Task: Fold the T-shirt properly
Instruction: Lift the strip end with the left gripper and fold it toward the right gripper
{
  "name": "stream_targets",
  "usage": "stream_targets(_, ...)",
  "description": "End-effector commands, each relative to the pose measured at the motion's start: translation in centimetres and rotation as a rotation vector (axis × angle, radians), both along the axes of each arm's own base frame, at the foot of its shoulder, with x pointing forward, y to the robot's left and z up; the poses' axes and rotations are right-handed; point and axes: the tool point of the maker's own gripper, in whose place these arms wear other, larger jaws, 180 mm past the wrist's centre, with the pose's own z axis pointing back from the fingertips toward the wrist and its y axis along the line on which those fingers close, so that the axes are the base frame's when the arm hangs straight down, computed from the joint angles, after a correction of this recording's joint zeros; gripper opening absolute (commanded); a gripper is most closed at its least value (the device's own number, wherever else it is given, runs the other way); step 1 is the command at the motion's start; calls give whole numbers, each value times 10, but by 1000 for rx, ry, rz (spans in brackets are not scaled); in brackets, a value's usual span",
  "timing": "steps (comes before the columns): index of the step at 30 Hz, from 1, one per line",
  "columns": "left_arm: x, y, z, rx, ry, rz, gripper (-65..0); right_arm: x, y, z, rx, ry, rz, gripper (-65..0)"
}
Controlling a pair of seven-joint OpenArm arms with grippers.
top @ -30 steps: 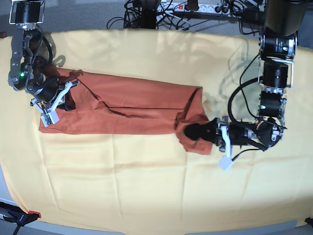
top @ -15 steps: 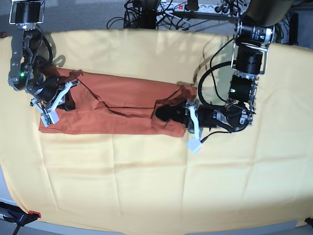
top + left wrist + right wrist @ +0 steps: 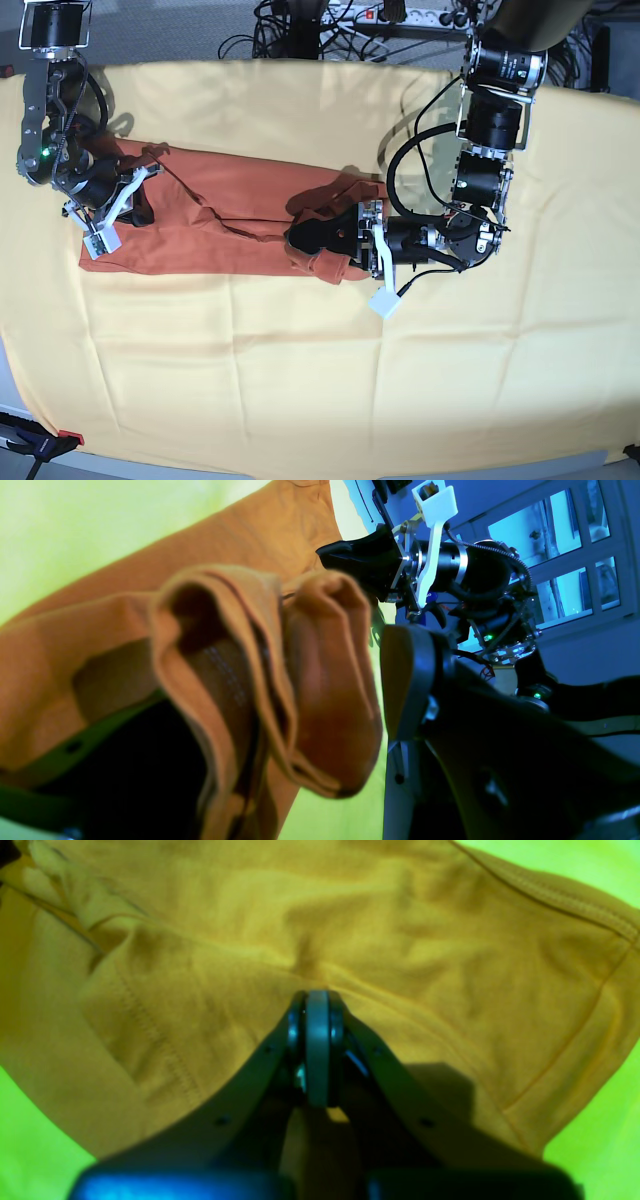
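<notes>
Between the jaws of the left gripper (image 3: 312, 236), a bunched fold of the T-shirt (image 3: 240, 215) hangs loosely; thick, doubled layers of the cloth (image 3: 280, 690) are seen hanging right at the jaws in the left wrist view. Beyond them, the shirt is stretched flat across the pale yellow cloth (image 3: 300, 380) covering the desk. At the far end, the jaws of the right gripper (image 3: 317, 1005) are pressed together on the shirt fabric (image 3: 350, 930), which is spread wrinkled ahead of them.
</notes>
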Motion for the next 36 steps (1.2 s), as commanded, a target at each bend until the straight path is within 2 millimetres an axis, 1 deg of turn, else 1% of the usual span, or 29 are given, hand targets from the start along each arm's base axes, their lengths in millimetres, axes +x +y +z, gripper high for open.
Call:
stream_targets(1,12,-3,24,-69,-46,18,-247,-3,-7,-2,-45,20,10,-650)
stream_targets(3,9,-3,30,-111,-34,12,-247,-2,-7,-2,-41,19,9,-650)
stream_targets(5,2,-4,24,-79,-26,-29,-247,-2,-6,-2,-37,19,9,-650)
stream_targets(9,-2,-4,22,-62,-23,-52,-247,-2,-6,-2,-38,19,9,-650)
stream_targets(15,2,-3,26,-73,-32,-36,-247,-2,-6,-2,-38,19,9,-650)
stream_targets(17,11,2,34,-84,-52,-11,-247,-2,-6,-2,-38,19,9,-650)
stream_targets(20,36,22,57,-122,-106,75,-247,-2,-6,-2,-37,19,9,-650)
stream_targets(22,55,43,77,-159,-150,155,-247,-2,-6,-2,-38,20,9,-650)
stream_targets(24,69,65,93,-187,-185,226,-247,-2,-6,-2,-38,20,9,-650)
stream_targets(26,74,83,99,-186,-204,260,-247,-2,-6,-2,-37,19,9,-650)
stream_targets(29,77,99,101,-180,-228,296,-256,-2,-5,-1,-34,15,9,-650)
stream_targets(30,77,103,100,-168,-225,297,-285,-2,-5,-1,-33,15,9,-650)
stream_targets(31,76,106,98,-157,-225,297,-344,-2,-5,-1,-33,15,9,-650)
stream_targets(32,75,108,95,-144,-221,296,-432,-2,-5,-1,-33,15,9,-650)
stream_targets(34,72,112,90,-123,-213,293,-643,-2,-5,-1,-33,16,9,-650)
stream_targets(35,71,113,88,-116,-209,292,-650,-2,-5,-1,-33,16,9,-650)
stream_targets(36,69,113,81,-92,-198,287,-650,-2,-5,-1,-33,15,9,-650)
